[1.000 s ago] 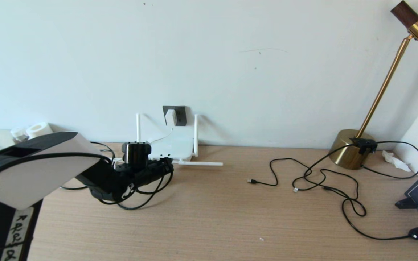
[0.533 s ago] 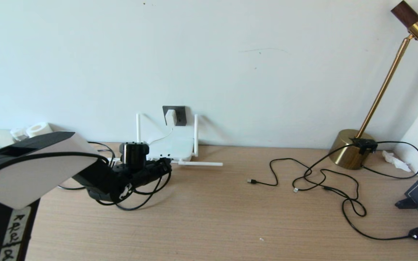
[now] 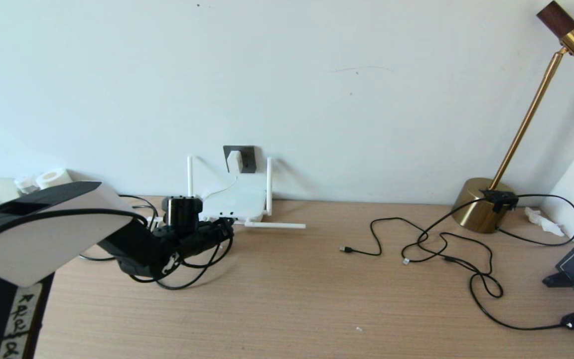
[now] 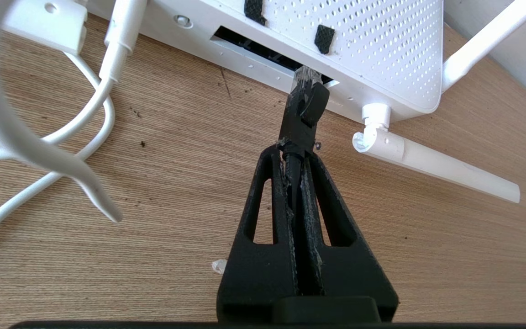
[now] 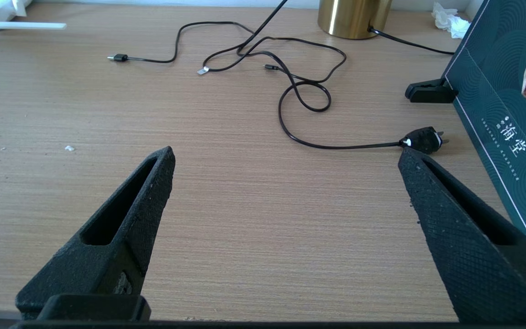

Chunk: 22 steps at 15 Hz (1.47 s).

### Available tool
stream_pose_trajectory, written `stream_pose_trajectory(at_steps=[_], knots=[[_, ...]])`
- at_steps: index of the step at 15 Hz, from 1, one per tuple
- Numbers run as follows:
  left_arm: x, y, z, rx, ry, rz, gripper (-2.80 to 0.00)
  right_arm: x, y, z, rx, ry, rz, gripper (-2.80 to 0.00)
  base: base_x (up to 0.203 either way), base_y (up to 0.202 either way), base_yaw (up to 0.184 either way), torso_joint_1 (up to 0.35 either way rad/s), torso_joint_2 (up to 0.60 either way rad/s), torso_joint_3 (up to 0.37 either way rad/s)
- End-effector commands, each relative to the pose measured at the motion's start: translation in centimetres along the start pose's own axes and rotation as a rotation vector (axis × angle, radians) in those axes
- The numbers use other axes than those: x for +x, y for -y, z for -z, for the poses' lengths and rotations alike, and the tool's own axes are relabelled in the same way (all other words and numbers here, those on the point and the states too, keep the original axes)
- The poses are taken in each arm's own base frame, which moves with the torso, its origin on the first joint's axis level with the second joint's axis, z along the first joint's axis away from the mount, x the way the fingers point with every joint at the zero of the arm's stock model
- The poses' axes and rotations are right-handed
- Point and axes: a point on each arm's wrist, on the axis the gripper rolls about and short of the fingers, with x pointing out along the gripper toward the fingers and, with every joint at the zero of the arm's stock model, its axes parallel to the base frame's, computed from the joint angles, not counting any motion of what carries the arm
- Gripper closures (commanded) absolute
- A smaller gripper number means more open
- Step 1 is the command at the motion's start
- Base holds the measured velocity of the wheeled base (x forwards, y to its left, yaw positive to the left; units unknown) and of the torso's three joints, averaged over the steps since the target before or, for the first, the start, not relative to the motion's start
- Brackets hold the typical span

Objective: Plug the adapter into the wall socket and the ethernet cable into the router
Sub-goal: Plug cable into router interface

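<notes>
My left gripper [image 4: 296, 151] is clenched on the ethernet cable [image 4: 300, 112] and has crept slightly left over the last second; I judge the clear tip is at the router [image 4: 359, 41] port slot, not yet seated. A fallen antenna [image 4: 432, 162] lies just beside my path; bare worktop [image 3: 292, 299] gives room behind. The adapter [image 3: 234, 160] sits in the socket [image 3: 247, 158]. My right gripper [image 5: 286, 183] hangs released, well apart.
</notes>
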Motion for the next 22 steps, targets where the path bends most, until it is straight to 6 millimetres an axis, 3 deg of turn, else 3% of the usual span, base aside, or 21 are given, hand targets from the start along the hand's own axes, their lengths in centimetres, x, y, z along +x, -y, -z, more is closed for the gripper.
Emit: stream_pose_trajectory(at_steps=[1, 22], knots=[[0.14, 0.06, -0.03, 0.002, 0.005, 0.004, 0.00, 0.01, 0.00, 0.00, 0.000, -0.002, 0.000, -2.80, 0.000, 0.000, 0.000, 0.000, 0.00, 0.000], [0.88, -0.14, 0.03, 0.001, 0.004, 0.004, 0.00, 0.01, 0.00, 0.00, 0.000, -0.002, 0.000, -2.80, 0.000, 0.000, 0.000, 0.000, 0.00, 0.000]])
